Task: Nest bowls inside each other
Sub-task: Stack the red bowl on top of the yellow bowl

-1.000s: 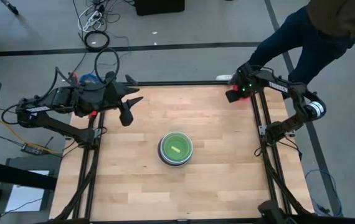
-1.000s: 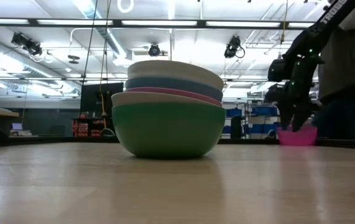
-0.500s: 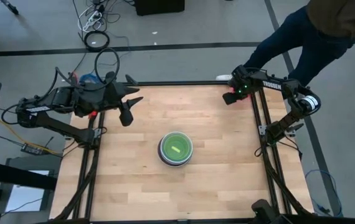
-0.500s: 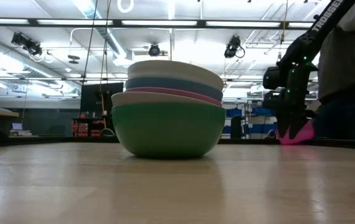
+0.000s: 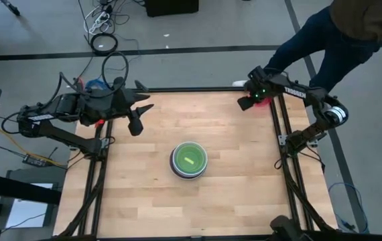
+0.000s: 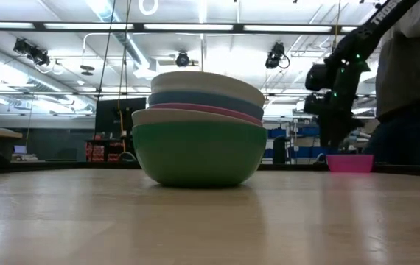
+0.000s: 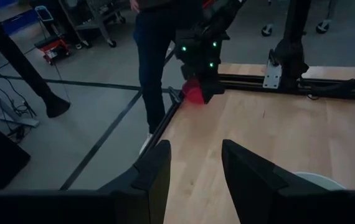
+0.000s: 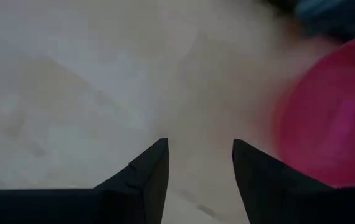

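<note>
Sitting mid-table, the stack of nested bowls (image 5: 189, 160) shows a green bowl (image 6: 199, 153) outermost, with white, pink, blue-grey and white rims rising above it. At the table's (image 5: 231, 194) far right corner lies a small pink bowl (image 6: 350, 163) (alone, well apart from the stack). The right claw (image 8: 197, 163) hangs just beside that bowl, above the wood, its fingers parted and gripping nothing. The left claw (image 7: 193, 171) waits over the far left of the table, also parted and empty. A person's legs (image 5: 315, 43) stand beyond the right corner.

The nested bowls (image 5: 189, 159) sit mid-table (image 5: 231, 201); a lone bowl (image 6: 350, 163) lies at its far right corner.
</note>
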Controlling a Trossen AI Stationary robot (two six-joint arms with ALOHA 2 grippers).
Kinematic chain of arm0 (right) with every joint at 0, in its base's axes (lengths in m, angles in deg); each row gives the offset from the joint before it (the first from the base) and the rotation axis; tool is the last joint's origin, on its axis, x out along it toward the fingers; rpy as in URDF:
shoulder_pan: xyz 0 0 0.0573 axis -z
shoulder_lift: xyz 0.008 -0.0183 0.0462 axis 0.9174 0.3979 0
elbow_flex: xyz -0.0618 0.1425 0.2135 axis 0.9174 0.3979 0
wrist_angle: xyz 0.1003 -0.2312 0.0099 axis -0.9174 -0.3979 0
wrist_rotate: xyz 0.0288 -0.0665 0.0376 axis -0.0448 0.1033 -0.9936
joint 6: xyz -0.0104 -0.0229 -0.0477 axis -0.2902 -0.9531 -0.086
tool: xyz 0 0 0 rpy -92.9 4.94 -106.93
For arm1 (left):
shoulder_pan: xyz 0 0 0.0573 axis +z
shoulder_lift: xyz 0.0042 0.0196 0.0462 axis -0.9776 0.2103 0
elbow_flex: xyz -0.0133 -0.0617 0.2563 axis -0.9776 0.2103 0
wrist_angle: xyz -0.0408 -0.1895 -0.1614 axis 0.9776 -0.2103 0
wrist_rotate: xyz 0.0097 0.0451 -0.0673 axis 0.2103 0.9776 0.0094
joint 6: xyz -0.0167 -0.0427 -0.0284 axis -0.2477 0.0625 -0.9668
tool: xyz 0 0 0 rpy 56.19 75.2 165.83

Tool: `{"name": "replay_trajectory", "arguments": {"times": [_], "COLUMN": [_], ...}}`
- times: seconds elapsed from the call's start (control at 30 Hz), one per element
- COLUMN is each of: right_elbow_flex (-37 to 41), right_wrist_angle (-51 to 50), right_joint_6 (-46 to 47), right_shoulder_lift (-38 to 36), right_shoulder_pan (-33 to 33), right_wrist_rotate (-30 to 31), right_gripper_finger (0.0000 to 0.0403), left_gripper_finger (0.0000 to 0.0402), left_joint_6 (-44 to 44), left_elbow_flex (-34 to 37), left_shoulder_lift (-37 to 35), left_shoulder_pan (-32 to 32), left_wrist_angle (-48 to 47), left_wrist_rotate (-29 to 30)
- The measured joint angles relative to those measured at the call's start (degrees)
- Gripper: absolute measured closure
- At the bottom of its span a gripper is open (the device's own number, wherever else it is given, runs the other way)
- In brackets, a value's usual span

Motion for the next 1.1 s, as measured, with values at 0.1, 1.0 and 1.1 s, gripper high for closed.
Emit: {"name": "replay_trajectory", "arguments": {"times": [0.1,1.0,1.1], "right_elbow_flex": [-2.71,-3.67,-3.67], "right_wrist_angle": [-2.44,-4.80,-5.16], "right_joint_6": [-0.27,1.47,1.90], "right_shoulder_lift": [-0.31,4.79,6.41], "right_shoulder_pan": [-0.09,3.25,3.31], "right_wrist_rotate": [2.71,5.34,5.47], "right_gripper_finger": [0.0234,0.0231,0.0232], "left_gripper_finger": [0.0249,0.0249,0.0249], "left_joint_6": [0.74,0.24,0.07], "left_elbow_flex": [0.00,0.00,0.00], "left_shoulder_lift": [0.00,-0.04,-0.04], "left_shoulder_pan": [0.00,-0.02,-0.02], "left_wrist_angle": [0.02,0.04,0.04], "left_wrist_rotate": [0.00,-1.44,-1.55]}}
